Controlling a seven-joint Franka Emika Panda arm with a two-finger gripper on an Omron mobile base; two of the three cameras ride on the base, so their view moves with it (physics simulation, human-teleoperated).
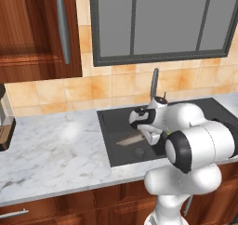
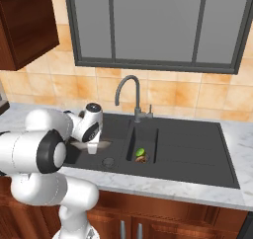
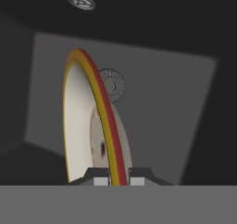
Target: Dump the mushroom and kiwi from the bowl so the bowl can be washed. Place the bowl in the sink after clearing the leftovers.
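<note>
The wide, shallow bowl with the golden-brown rim [image 3: 99,126] is held by its edge in the white arm's two-finger gripper [image 3: 119,181], whose dark fingertips [image 3: 101,180] are seen pinching the rim from both sides. It is carried low inside the large basin of the dark grey double-basin sink [image 1: 108,140], above the round drain [image 3: 112,85] and towards the basin's left wall. The small bright green kiwi piece [image 2: 140,152] and the brownish-tan mushroom [image 2: 142,158] are seen lying together at the near end of the smaller basin, so the dumping is judged done (both leftovers are out). The step in hand is judged to be placing the bowl; next it should be lowered onto the basin floor, clear of the grey metal tap [image 2: 129,92], and released.
</note>
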